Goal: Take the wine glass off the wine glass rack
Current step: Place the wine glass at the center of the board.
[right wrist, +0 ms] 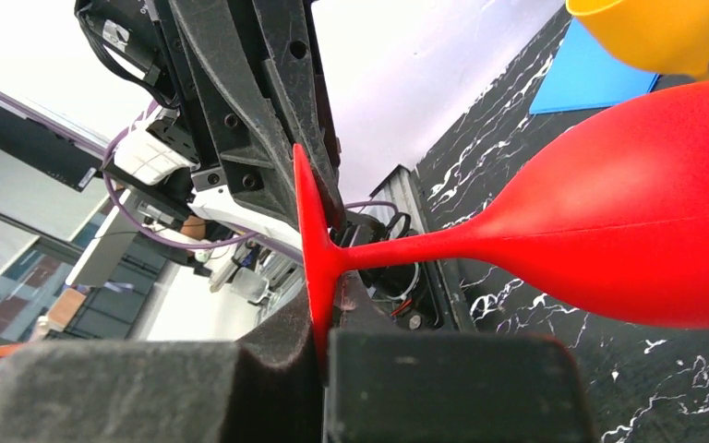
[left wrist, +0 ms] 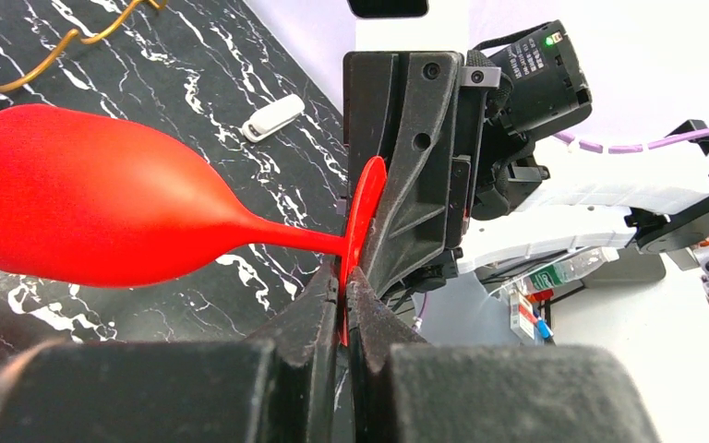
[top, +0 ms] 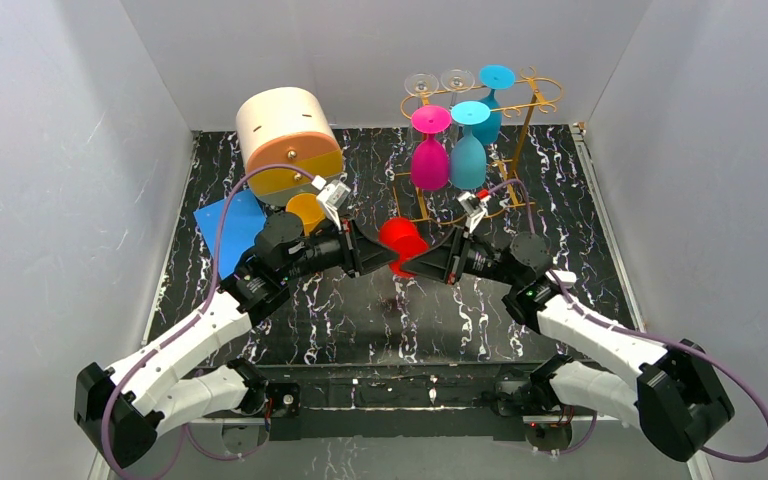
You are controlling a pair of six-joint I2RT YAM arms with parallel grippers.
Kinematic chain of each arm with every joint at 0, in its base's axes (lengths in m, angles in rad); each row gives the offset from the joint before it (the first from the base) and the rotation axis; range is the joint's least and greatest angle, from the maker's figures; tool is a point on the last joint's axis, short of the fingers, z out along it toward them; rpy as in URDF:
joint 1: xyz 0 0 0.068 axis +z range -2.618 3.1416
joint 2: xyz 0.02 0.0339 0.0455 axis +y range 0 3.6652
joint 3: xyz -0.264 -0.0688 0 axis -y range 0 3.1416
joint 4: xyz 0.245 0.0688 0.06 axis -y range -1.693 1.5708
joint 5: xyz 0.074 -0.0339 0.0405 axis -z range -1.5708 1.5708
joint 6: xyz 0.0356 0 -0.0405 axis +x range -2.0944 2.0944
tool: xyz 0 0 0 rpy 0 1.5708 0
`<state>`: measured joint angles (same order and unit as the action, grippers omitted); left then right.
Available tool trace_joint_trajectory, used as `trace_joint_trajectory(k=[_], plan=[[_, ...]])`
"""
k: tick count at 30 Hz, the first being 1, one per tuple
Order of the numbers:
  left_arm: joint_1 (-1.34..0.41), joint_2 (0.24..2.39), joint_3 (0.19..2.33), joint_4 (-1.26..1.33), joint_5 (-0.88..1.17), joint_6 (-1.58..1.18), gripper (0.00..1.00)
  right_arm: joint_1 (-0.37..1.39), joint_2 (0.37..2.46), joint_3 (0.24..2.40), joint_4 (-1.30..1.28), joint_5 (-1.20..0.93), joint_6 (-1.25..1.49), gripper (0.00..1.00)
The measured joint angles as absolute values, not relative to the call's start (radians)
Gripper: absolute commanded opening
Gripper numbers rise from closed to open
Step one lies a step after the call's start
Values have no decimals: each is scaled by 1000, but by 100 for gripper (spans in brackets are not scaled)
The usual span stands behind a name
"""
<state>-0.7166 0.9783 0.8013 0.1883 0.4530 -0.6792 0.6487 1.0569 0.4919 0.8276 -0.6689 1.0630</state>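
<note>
1. The counter (top: pixel 360 310) is where the job seems to be finishing: the red glass (top: pixel 400 245) hangs above its middle, well apart from the rack (top: pixel 523 138) at the back right, where other glasses hang.
2. So the lift-off looks done. The step in hand reads as a handover, or a shared hold before set-down.
3. The left arm (top: pixel 210 320) and right arm (top: pixel 590 335) reach inward from their corners. Their wrists are level and nearly nose to nose over the counter.
4. The glass lies on its side, its bowl pointing toward the rack and its foot (left wrist: pixel 362 217) set between the two wrists.
5. The left fingers (left wrist: pixel 305 305) are closed on the rim of the foot, and the right fingers (right wrist: pixel 277 337) are clamped on the same foot from the other side.
6. Next, one pair should let go before either arm pulls away, or the thin foot gets twisted. The other arm can then set the glass down.
</note>
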Motion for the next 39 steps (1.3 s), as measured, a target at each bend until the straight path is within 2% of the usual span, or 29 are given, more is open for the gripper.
trace_joint_trajectory(k=[3,4,6,9,13,17,23,28,33,39], plan=[[-719,979,801,203,459,-680,2,649,1027,473,837,-650,1044,1],[-720,980,801,205,464,-681,9,651,1019,464,843,-643,1039,1],[-723,984,801,206,466,-680,30,653,1012,453,851,-636,1028,1],[-722,987,801,196,451,-664,54,653,1010,439,866,-635,999,1],[-721,986,830,124,403,-627,73,653,1010,421,896,-682,926,1],[-722,940,856,18,260,-593,97,655,1011,408,891,-755,773,1],[-716,797,863,-88,-12,-583,98,708,1032,409,766,-823,460,1],[-715,859,950,-198,-142,-569,98,778,1010,414,569,-862,64,1],[-682,955,1000,-285,-147,-569,98,861,941,419,357,-880,-471,1],[-502,972,1050,-331,12,-577,98,899,927,419,243,-782,-829,1]])
